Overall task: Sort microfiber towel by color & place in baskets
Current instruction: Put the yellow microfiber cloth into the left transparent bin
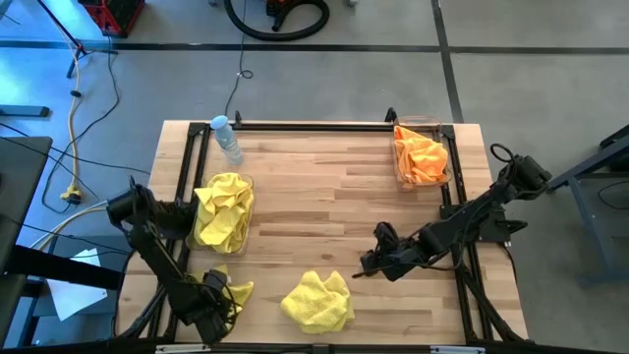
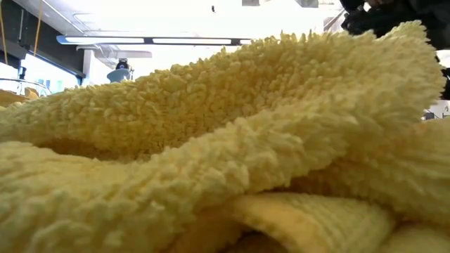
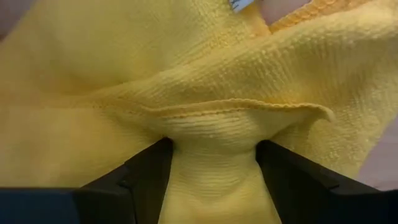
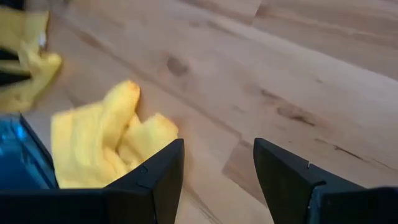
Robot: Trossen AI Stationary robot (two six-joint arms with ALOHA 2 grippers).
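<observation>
A yellow towel pile (image 1: 224,211) fills the left basket (image 1: 248,182), and orange towels (image 1: 421,157) fill the right basket (image 1: 447,177) at the far right corner. One loose yellow towel (image 1: 316,300) lies crumpled on the table near the near edge; it fills the low view (image 2: 225,140) and shows in the right wrist view (image 4: 106,143). My left gripper (image 1: 224,295) is at the near left corner, part open over another yellow towel (image 1: 239,290). My right gripper (image 1: 362,265) is open over bare wood (image 4: 217,155), right of the loose towel. My left gripper has a bunched fold of the yellow towel (image 3: 211,174) between its two parted fingers (image 3: 149,171), not yet pinched. A hemmed edge (image 3: 236,111) runs across just beyond the fingertips. The rest of the cloth spreads slack past the fingers. Whether the towel is clear of the table I cannot tell.
A transparent bottle with a blue cap (image 1: 228,141) stands at the far left of the table, beyond the left basket. Bare wood lies between the two baskets (image 1: 334,187). A black frame (image 1: 314,126) runs along the table's far edge.
</observation>
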